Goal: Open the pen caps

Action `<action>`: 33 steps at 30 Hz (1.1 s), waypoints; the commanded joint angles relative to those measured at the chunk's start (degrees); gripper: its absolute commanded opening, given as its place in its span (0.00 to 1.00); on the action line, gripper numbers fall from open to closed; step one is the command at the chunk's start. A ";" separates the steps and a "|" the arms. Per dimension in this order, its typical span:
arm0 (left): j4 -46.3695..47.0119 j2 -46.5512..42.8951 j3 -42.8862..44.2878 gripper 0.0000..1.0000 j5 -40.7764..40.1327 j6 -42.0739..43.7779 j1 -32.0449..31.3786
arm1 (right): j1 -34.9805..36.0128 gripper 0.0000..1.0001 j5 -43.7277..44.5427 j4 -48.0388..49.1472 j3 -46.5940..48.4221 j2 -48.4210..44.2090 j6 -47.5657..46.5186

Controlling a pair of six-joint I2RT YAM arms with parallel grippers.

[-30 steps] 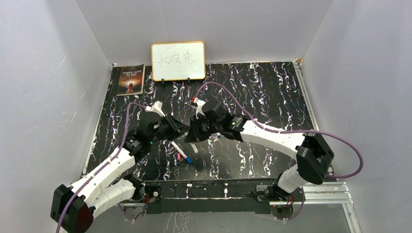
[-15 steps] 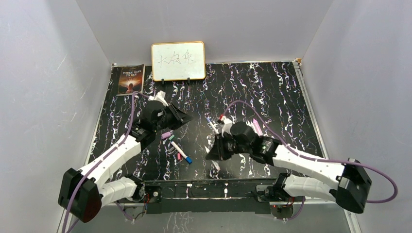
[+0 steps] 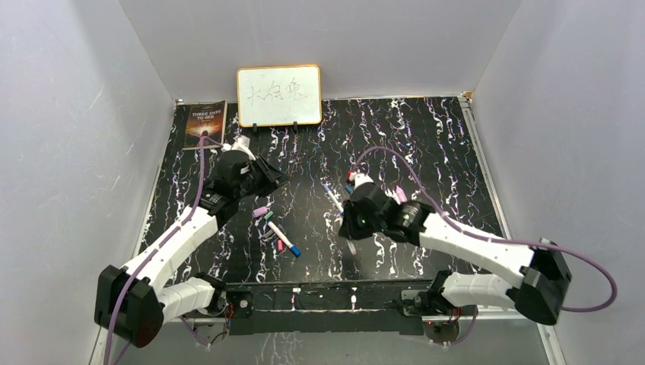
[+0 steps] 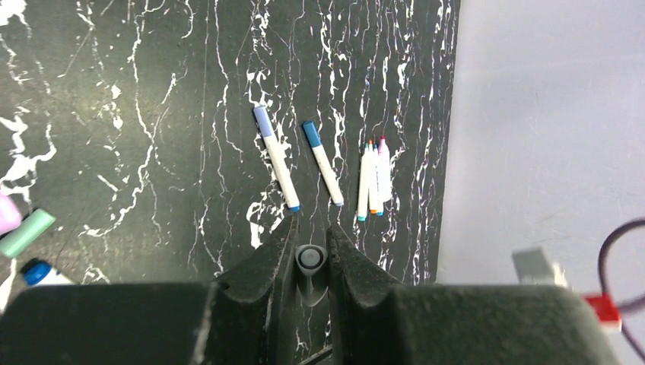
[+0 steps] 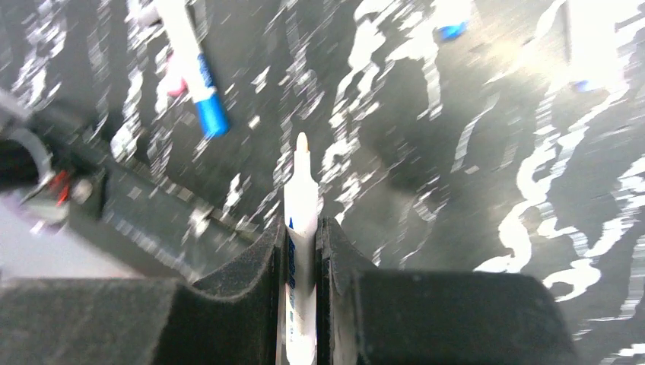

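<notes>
Left gripper (image 4: 312,226): jaws pinched almost together on a small grey-blue cap (image 4: 310,261), seen end-on at the low centre of the left wrist view.

Right gripper (image 5: 302,226): jaws closed on the white barrel of a pen (image 5: 301,179). Its bare nib points up the frame at the centre of the right wrist view. I judge this pair to be pulled apart.

Two capped pens (image 4: 275,157) lie side by side mid-frame in the left wrist view, with coloured caps at their upper ends. A bundle of four (image 4: 373,179) lies just to their right; I can't tell if those are capped.

A loose green cap (image 4: 27,232) sits at the left edge of that frame, with a pink one beside it.

Handling, my read:
- Caps are light, hard, smooth plastic on a friction fit. They are short, so the pads get little purchase and could slip.
- I'd take a cap across its round sides, clear of the open mouth, so the squeeze doesn't clamp it onto the barrel.
- I'd take the barrel mid-length with the other gripper and pull straight along the axis.
- Barrels are stiff and round, and likely to roll on the marbled table (image 3: 426,152).
- The bare nib is soft and will mark, so I'd keep it off the surface.
</notes>
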 commanded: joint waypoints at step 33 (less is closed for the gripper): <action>-20.12 -4.19 1.13 0.13 -5.43 9.70 0.94 | -31.28 0.31 15.64 0.72 11.61 28.46 -19.81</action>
